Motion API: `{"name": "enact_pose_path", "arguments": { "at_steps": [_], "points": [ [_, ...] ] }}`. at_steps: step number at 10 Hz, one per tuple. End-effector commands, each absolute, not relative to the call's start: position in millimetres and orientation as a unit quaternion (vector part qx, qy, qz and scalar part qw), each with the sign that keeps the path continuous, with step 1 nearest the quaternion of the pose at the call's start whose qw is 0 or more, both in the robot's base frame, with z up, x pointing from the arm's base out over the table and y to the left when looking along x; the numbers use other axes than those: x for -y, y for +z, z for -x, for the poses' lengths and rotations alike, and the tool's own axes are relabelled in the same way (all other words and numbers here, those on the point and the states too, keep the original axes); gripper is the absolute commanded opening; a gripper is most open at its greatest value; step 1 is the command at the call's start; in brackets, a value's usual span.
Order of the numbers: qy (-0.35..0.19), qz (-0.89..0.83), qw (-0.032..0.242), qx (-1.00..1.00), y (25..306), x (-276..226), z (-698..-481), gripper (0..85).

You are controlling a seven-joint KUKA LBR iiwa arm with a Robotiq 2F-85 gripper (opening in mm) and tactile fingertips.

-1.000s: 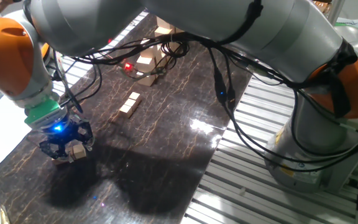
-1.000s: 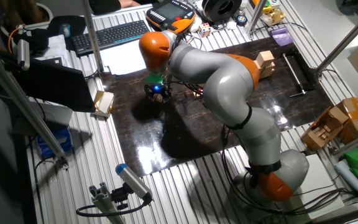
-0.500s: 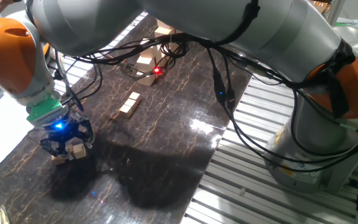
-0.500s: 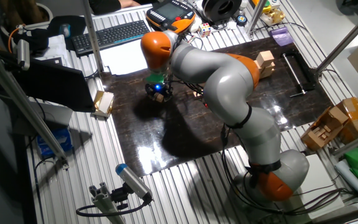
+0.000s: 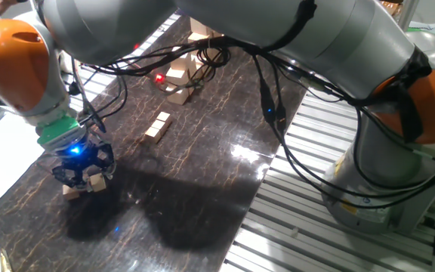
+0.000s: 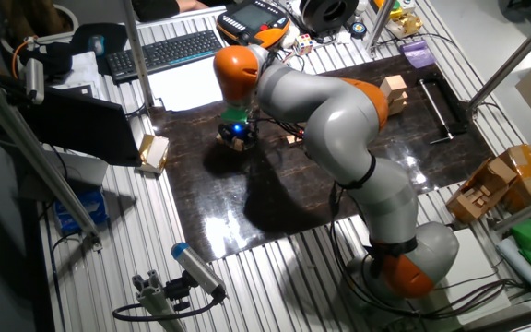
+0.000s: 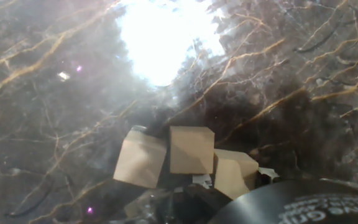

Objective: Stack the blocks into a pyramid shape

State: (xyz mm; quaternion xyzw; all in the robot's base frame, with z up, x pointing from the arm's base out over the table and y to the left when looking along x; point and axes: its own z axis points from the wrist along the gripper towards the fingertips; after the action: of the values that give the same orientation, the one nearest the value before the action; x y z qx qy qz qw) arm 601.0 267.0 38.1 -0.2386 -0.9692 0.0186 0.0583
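The gripper (image 5: pixel 81 172) is held low over the dark marbled table (image 5: pixel 202 159), right at a small cluster of tan blocks (image 7: pixel 185 155). Three cubes are seen side by side in the hand view (touching or nearly so). The jaws are about half open; whether they are closing cannot be told. Two more blocks (image 5: pixel 157 125) lie side by side, mid-table.

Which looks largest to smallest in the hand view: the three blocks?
Middle block looks largest. Left block looks about alike, so unsure. Right block looks smallest, but it is partly hidden.
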Motion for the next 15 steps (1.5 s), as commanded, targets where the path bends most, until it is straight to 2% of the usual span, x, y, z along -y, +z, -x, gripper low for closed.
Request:
{"name": "enact_pose_path", "arguments": {
  "at_steps": [1,5,7,12,15],
  "points": [
    [0.018,0.234,0.059,0.97,38.7,-266.4,-601.2,31.7],
    [0.015,0.166,0.071,0.983,56.3,-251.4,-607.8,36.0],
    [0.01,0.113,0.08,0.99,69.9,-229.8,-609.9,35.0],
    [0.043,-0.001,0.079,0.996,85.9,-186.7,-602.8,35.3],
    [0.053,-0.055,0.069,0.995,82.3,-169.0,-594.3,35.7]
  ]
}}
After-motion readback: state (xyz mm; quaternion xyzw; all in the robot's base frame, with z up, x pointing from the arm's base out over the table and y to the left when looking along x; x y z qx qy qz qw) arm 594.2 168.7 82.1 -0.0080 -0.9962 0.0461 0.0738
